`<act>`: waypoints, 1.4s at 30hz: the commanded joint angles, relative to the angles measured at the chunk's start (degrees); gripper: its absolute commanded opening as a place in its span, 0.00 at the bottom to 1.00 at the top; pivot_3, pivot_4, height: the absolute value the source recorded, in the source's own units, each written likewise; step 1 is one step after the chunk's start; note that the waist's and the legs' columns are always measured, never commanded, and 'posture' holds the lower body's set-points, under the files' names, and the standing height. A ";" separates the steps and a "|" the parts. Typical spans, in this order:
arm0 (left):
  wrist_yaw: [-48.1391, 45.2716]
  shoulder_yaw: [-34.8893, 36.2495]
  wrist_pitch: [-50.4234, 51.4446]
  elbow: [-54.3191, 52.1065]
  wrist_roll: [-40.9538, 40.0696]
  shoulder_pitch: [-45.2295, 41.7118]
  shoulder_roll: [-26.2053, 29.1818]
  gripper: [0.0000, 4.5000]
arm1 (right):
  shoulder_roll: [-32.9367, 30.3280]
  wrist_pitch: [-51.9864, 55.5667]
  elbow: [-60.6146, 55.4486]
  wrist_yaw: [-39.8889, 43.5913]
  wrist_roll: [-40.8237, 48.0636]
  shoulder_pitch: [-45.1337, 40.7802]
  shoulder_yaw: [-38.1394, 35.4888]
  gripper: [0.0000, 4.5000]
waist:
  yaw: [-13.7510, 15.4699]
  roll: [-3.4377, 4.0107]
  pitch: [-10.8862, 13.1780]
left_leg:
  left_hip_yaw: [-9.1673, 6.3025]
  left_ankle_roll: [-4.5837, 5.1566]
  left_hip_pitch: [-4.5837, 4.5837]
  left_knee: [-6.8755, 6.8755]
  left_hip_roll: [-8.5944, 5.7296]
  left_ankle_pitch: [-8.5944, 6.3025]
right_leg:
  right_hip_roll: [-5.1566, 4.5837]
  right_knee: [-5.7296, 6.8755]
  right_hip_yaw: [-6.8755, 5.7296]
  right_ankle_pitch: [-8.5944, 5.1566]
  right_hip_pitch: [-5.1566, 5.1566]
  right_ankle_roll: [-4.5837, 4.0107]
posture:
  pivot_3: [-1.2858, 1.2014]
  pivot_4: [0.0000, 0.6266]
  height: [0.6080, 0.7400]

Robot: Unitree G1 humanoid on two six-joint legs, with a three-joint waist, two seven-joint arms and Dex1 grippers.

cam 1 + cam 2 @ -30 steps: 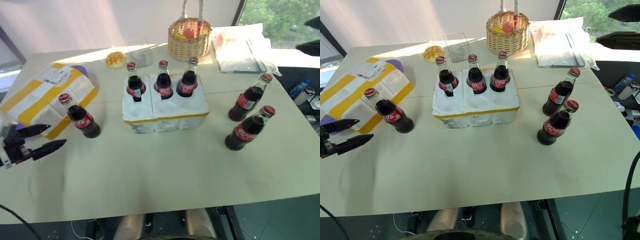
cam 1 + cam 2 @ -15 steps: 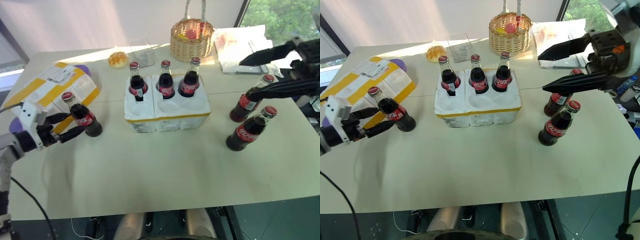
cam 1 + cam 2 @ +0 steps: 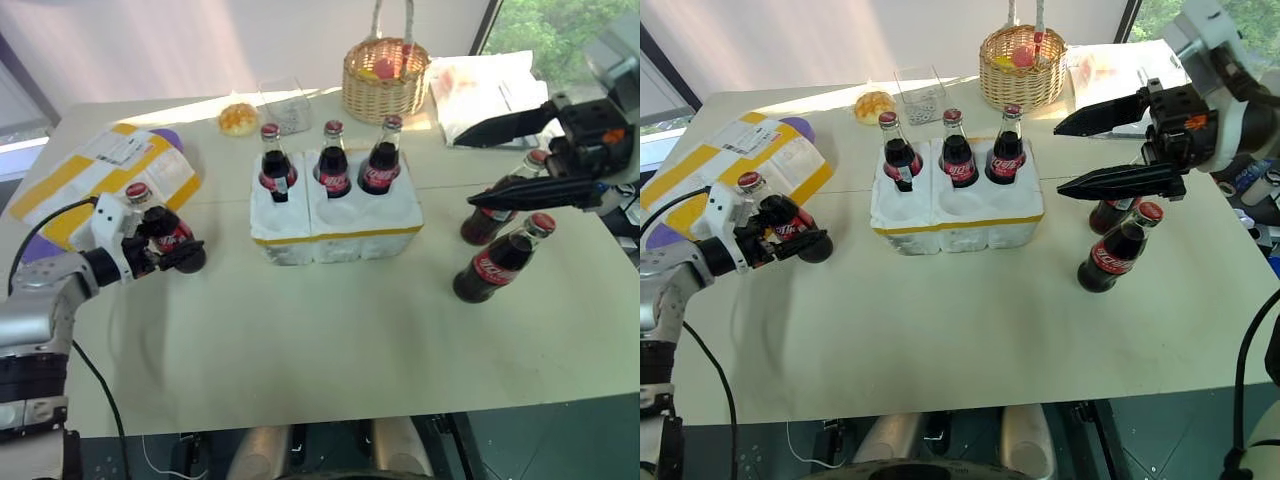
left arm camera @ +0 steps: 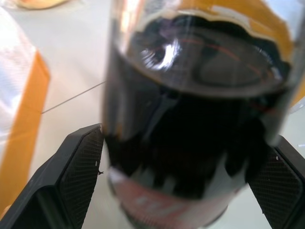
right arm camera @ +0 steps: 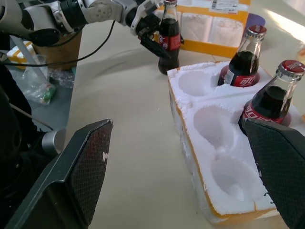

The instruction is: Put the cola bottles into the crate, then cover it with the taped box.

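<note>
While the crate (image 3: 335,220) sits mid-table with three bottles (image 3: 332,162) in its far wells, the taped box (image 3: 95,180) lies left of it. Left gripper (image 3: 172,247) open around one bottle (image 3: 163,230) left of the crate; right gripper (image 3: 1092,150), fingers spread apart, above two bottles (image 3: 1112,246) to the crate's right.

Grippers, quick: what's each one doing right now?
Left gripper: fingers on both sides of a cola bottle by the taped box; not gripping yet.
Right gripper: open, holding nothing, above the two bottles on its side.

Red-capped dark cola bottles (image 3: 333,160), white crate (image 3: 335,222) with yellow band
</note>
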 commanded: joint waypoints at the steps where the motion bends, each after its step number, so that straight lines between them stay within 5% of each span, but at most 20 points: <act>1: -1.00 1.03 -0.34 -0.36 -1.17 -1.95 0.54 0.63 | -0.23 0.14 -2.45 -1.33 1.00 0.70 -3.71 1.00 | -0.02 -0.01 -0.01 | 0.00 0.00 0.00 0.00 0.00 0.00 | 0.00 0.00 0.00 0.00 0.00 0.00 | 0.52 0.24 1.00; 8: -6.47 2.81 9.98 -4.46 -8.87 -7.65 3.64 0.64 | -0.51 1.35 -5.83 -3.42 2.60 5.33 -6.88 1.00 | 0.11 -0.28 0.09 | -0.02 0.02 -0.04 0.04 0.00 0.00 | 0.01 0.01 -0.01 0.00 0.00 0.00 | 0.52 0.24 1.00; 14: -15.08 0.63 19.90 -3.70 -15.71 -21.38 8.60 0.64 | -0.07 2.33 -8.90 -6.27 4.01 9.99 -9.50 1.00 | -0.02 -0.82 0.41 | -0.10 0.08 -0.17 0.36 0.00 -0.06 | 0.03 0.10 -0.07 0.01 0.00 0.01 | 0.52 0.24 1.00; 22: -20.37 -10.00 18.74 2.51 -12.23 -39.30 1.32 0.64 | 0.89 3.03 -11.54 -11.32 5.44 15.00 -13.45 1.00 | 0.39 -0.85 0.39 | -0.02 0.20 -0.19 0.62 -0.08 -0.15 | 0.07 0.10 -0.08 0.09 0.12 0.16 | 0.52 0.24 1.00; 30: -25.68 -19.47 7.24 8.54 -2.70 -39.39 -4.37 0.64 | 1.01 4.10 -14.55 -15.04 7.42 20.00 -16.87 1.00 | -0.04 -0.87 0.40 | 0.05 0.20 -0.23 0.63 -0.04 -0.15 | 0.04 0.09 -0.03 0.10 0.04 0.18 | 0.52 0.24 1.00; 42: -24.24 -22.15 -3.54 12.95 5.37 -36.21 -7.28 0.64 | 2.26 4.13 -15.33 -18.93 9.03 21.46 -17.09 1.00 | -0.02 -0.84 0.37 | 0.04 0.26 -0.21 0.70 -0.04 -0.18 | 0.00 0.08 0.00 0.14 0.11 0.25 | 0.52 0.24 1.00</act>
